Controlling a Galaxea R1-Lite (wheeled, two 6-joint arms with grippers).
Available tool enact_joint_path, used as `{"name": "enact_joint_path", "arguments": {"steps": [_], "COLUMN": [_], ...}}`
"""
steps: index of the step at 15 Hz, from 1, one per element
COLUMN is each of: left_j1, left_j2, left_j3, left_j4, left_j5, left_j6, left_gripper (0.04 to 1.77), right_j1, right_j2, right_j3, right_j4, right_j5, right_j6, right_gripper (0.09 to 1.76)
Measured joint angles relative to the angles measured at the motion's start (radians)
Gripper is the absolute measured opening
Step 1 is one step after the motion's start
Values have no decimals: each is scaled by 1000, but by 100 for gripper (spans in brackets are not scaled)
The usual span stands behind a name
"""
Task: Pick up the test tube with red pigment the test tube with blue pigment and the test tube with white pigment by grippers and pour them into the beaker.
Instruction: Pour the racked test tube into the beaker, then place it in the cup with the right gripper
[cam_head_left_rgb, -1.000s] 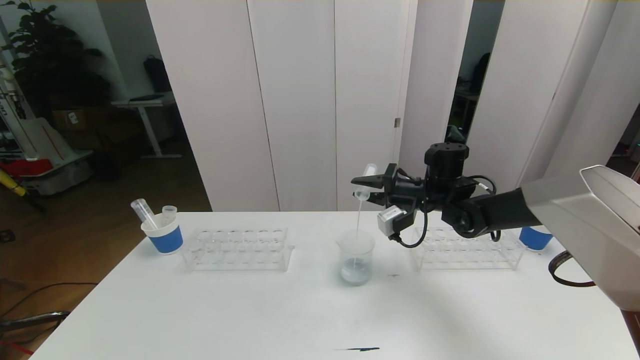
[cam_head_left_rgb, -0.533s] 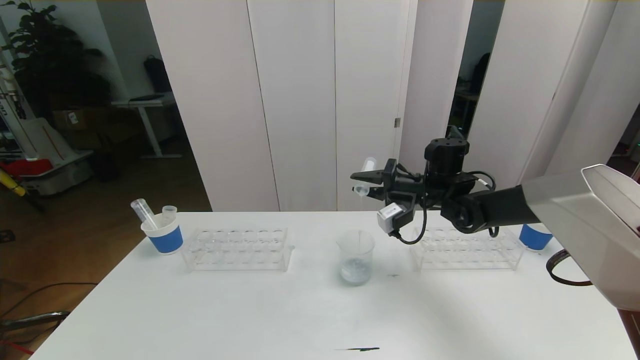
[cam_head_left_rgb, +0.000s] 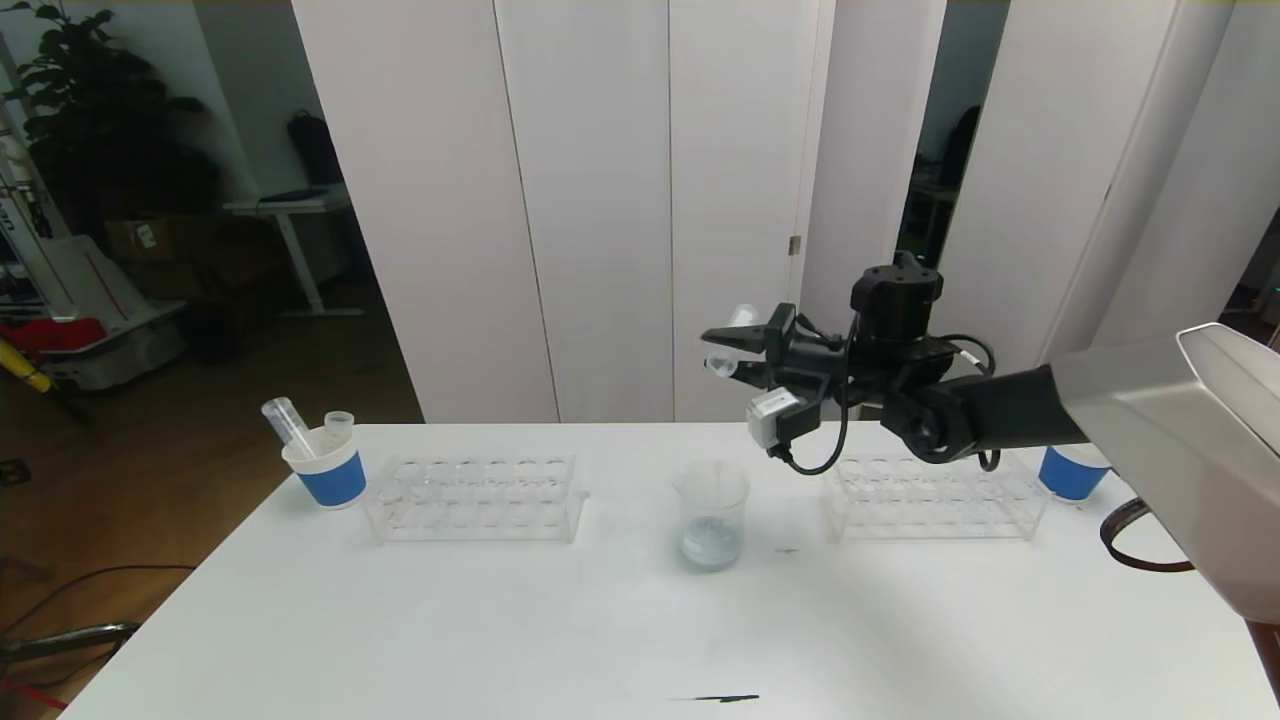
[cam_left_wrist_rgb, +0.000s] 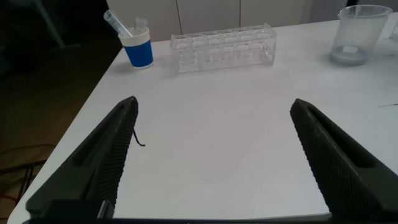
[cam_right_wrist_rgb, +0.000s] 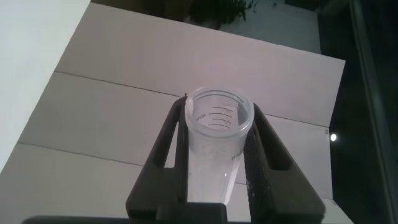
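We hold the test tube with white pigment pinched in our right gripper, raised well above the beaker, which stands on the table between the two racks; we judge the height keeps drips over the beaker. The tube's long axis is tilted, mouth down toward the beaker, and it looks emptied. Our left gripper hangs spread wide and idle over the table.
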Motion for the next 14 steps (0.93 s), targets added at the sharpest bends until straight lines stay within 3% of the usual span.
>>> {"name": "enact_joint_path", "arguments": {"steps": [2,6,10,14], "left_j1": [0,0,0,0], "left_j2": [0,0,0,0], "left_j3": [0,0,0,0], "left_j4": [0,0,0,0], "left_j5": [0,0,0,0], "left_j6": [0,0,0,0], "left_gripper": [175,175,175,175], "right_j1": [7,35,72,101], "right_j2": [-17,-58,-92,-121], "right_j3": [0,-40,-107,-110], "right_j4": [-52,-72,-74,-87], "right_j5": [-57,-277,-600,-849], "right_j6": [76,240,526,856], "right_gripper": [58,58,58,58]}}
